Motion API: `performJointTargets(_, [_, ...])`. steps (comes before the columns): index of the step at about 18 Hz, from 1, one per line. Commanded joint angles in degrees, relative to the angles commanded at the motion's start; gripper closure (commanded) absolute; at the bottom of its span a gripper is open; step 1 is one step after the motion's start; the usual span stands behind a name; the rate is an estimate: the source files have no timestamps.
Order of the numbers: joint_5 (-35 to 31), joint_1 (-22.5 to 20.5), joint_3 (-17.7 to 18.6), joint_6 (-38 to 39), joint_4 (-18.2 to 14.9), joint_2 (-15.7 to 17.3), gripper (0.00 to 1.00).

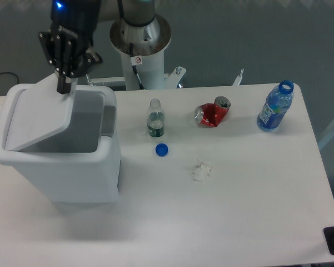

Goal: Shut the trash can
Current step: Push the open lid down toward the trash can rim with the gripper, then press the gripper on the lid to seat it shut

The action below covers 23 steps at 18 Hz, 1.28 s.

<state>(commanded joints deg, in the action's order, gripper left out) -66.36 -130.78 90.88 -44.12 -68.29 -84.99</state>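
Camera view puts the white table widest, with the trash can at its left end. The can's lid hangs half down, tilted over the opening. My claw meets the lid's raised edge; it is clenched. Right of the can stand a blue bottle, a red can, a small clear bottle and a blue cap.

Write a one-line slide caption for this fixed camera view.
Black two-finger gripper presses the hinged flat lid of the large white plastic trash can, half closed.
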Motion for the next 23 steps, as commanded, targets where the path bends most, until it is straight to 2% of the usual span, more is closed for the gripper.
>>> performJointTargets(15, [-0.2,-2.4,0.7,-0.1,0.2,-3.9,0.95])
performJointTargets(23, [-0.4,-2.3,1.9,-0.4,0.2,-4.0,0.95])
